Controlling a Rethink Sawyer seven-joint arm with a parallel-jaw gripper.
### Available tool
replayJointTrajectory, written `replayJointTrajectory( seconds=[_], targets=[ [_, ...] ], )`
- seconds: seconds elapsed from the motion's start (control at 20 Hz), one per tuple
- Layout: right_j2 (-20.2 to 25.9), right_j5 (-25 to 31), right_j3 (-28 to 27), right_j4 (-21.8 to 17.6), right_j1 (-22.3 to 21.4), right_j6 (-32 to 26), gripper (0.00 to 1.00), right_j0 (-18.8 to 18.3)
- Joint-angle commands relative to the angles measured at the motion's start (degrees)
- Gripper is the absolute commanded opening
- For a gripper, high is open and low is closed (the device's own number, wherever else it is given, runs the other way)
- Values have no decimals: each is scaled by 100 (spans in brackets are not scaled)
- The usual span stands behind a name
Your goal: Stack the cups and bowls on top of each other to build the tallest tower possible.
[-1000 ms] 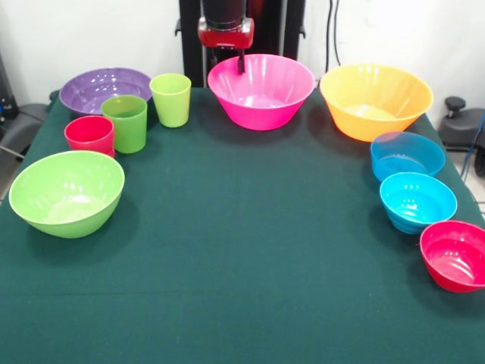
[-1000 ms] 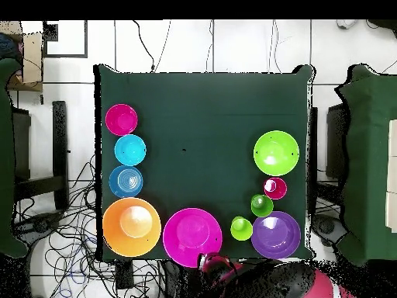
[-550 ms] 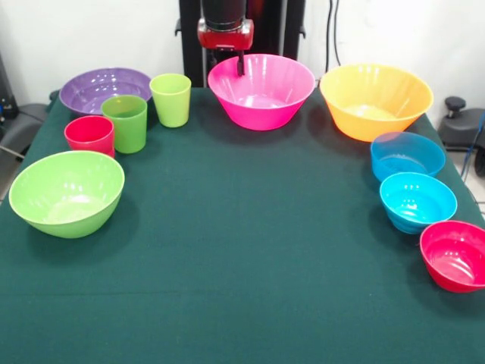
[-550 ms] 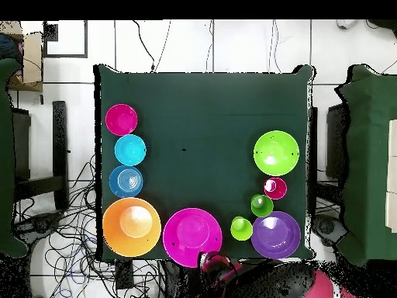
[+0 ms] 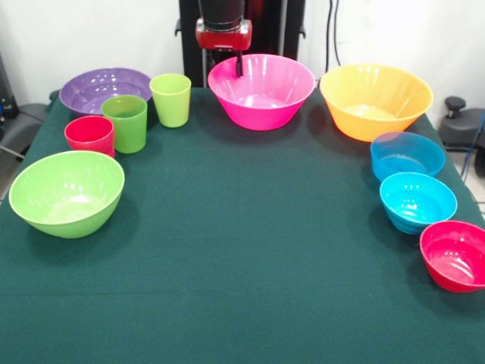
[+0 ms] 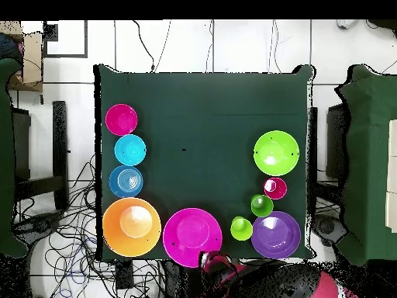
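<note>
Front view, taken left to right across the dark green table point(image 5: 242, 250): a large lime-green bowl point(image 5: 67, 193) sits nearest the left edge, upright and empty. Behind it stands the short red cup point(image 5: 89, 135), just beside the taller green cup point(image 5: 125, 123), their sides touching or nearly so. Farther back lies the shallow purple bowl point(image 5: 104, 89), and to its right the lighter lime-green cup point(image 5: 170, 99) stands upright, close to the green cup but apart from it. At the middle of the far edge is the large pink bowl point(image 5: 261, 90); the gripper point(image 5: 239, 64) hangs at its back rim, a dark tip showing just over the rim below the red wrist housing, and I cannot tell whether the fingers are spread or pressed together. Right of the pink bowl, with a gap between them, sits the large orange bowl point(image 5: 376, 99). Along the right edge three small bowls run in a line toward the camera: the translucent blue bowl point(image 5: 408, 156) close in front of the orange one, the turquoise bowl point(image 5: 417, 201) just beside it, and the small red bowl point(image 5: 455, 255) nearest, close to the turquoise one. Every cup and bowl stands alone on the cloth, mouth up, none nested in another. The overhead view shows the same ring of pieces along three sides of the table, with the middle of the cloth bare.
</note>
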Motion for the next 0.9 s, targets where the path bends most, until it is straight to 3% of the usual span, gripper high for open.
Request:
replayJointTrajectory(
  seconds=[0.05,0.9],
  targets=[
    [565,-393,-857,-161,153,550,0,2],
    [564,-417,-849,-107,133,585,0,-1]
  ],
)
